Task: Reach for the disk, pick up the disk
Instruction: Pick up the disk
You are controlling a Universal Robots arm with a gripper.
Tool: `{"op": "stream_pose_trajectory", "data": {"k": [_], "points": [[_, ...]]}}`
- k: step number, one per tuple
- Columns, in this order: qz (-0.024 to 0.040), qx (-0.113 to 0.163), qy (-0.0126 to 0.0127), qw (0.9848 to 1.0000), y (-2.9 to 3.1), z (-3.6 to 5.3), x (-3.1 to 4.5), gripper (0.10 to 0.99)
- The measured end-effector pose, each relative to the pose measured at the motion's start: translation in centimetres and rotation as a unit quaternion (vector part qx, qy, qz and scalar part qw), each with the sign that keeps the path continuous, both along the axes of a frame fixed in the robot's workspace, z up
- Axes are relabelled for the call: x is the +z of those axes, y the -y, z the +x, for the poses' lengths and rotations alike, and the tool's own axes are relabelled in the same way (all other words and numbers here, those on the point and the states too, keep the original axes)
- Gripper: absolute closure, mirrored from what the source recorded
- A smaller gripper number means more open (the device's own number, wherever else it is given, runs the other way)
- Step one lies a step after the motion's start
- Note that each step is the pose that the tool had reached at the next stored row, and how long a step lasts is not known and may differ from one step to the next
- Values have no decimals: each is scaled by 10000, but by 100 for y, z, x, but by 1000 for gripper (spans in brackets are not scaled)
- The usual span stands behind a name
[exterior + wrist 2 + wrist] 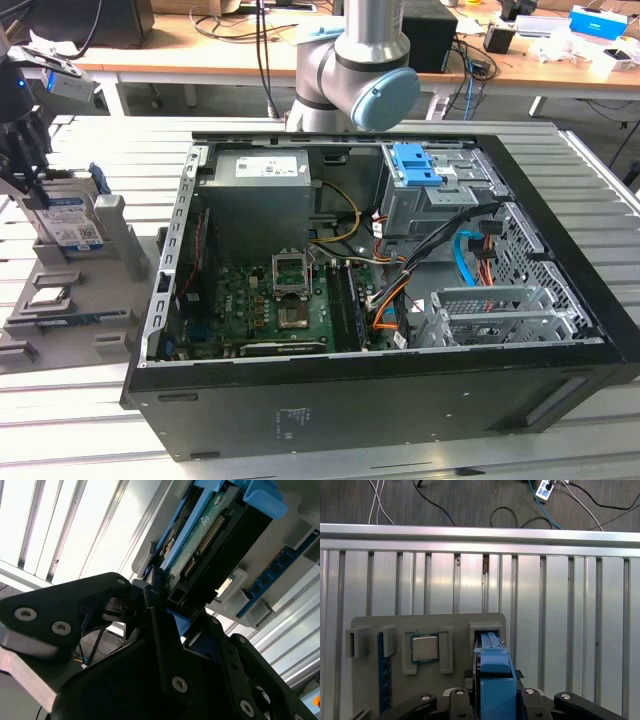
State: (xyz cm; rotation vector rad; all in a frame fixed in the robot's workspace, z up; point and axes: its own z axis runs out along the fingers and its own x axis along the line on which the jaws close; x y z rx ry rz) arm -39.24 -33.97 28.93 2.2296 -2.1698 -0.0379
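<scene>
The ribbed metal table (70, 420) carries an open computer case (400, 400) and, beside it, a grey fixture (112, 250).

In the exterior view the frame edge cuts off the gripper (30, 170) above the holder (115, 232), whose slot hides the lower part of the disk (72, 225). In the first wrist view the disk's near end runs off frame.

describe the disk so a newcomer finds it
On the exterior view's left, beside the open black computer case, sits a grey holder. The disk stands on edge in it: a silver slab with blue-and-white label and blue rail, unlike the small square chip lying flat nearby.
</scene>
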Motion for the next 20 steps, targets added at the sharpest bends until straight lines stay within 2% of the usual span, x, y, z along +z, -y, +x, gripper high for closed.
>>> {"op": "stream_pose_trajectory", "data": {"k": [9, 11, 18, 20], "points": [[-1, 0, 2, 10000, 0, 1, 0, 722], [-2, 0, 1, 10000, 0, 1, 20, 722], [-3, 0, 0, 10000, -3, 1, 260, 722], [-2, 0, 0, 10000, -4, 2, 299, 722]]}}
